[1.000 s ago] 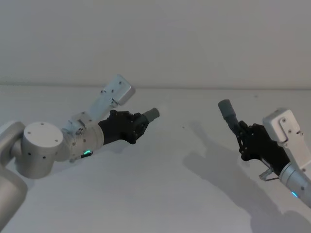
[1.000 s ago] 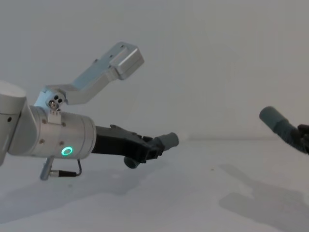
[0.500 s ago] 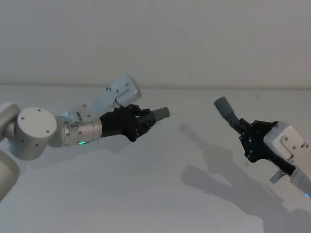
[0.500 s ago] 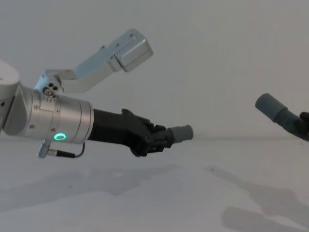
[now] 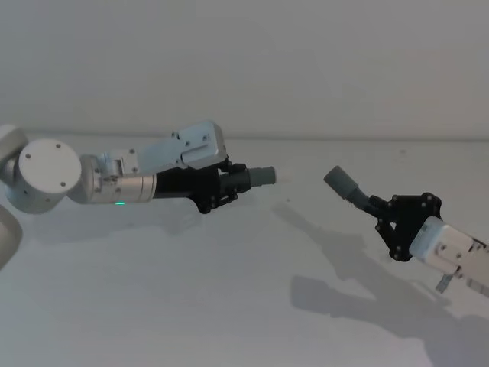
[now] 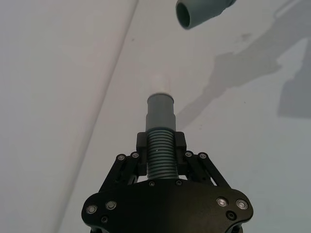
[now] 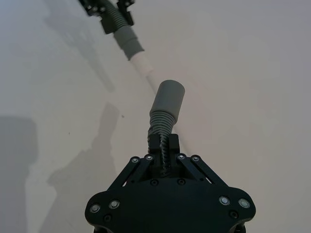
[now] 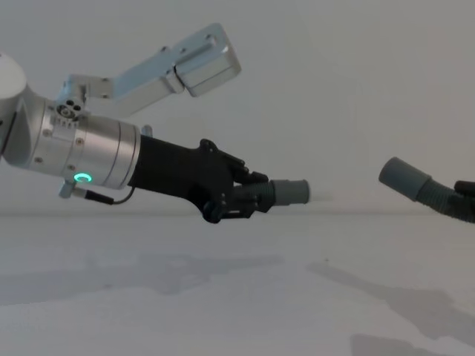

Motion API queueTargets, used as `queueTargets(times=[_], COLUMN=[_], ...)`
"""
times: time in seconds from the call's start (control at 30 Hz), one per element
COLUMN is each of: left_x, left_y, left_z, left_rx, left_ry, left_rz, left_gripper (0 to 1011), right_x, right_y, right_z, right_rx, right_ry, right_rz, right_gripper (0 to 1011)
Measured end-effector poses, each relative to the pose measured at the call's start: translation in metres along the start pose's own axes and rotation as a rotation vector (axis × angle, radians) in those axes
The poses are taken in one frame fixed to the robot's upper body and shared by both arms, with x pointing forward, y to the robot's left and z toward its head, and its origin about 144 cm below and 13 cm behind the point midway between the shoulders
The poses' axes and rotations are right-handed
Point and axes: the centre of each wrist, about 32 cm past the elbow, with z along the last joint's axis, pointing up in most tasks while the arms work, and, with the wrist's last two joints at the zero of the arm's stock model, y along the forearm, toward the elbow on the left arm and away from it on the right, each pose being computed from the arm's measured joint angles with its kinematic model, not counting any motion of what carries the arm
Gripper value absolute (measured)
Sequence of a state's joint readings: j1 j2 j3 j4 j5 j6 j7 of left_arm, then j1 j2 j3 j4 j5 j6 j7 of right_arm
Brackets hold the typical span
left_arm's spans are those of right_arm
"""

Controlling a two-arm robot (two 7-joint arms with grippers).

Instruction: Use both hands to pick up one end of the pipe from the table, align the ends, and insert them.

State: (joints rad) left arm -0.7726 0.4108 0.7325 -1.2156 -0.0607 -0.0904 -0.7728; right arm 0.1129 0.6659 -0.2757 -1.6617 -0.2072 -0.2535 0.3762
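Left gripper and right gripper aloft, pointed toward each other, fingers closed.

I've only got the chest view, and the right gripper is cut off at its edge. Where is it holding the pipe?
Observer: The right gripper is shut on the pipe's ribbed stretch, just behind the right cuff, which sticks out free.
Operator: Are the two cuffs lined up for insertion?
Observer: Not yet. Seen from the left wrist, the right cuff's open mouth sits off to one side of the line the left cuff points along.
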Motion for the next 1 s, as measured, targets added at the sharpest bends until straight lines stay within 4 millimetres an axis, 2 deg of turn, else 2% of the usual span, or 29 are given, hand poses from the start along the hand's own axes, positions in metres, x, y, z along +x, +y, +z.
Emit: queueTargets(times=[0.5,1.0], left_x=[0.015,0.02], left_y=[0.004,0.005], left_z=[0.004,0.006], left_rx=[-0.005,-0.006], left_ry=[-0.109,-0.141], left_rz=[-0.061,-0.078], left_gripper=[305,305], right_x=[0.017,0.022], right_y=[0.01,0.028], right_z=[-0.003,-0.004], right_rx=[0.054,0.121], right_ry=[-0.175,-0.332], right_rz=[0.067,0.118], right_gripper=[83,83])
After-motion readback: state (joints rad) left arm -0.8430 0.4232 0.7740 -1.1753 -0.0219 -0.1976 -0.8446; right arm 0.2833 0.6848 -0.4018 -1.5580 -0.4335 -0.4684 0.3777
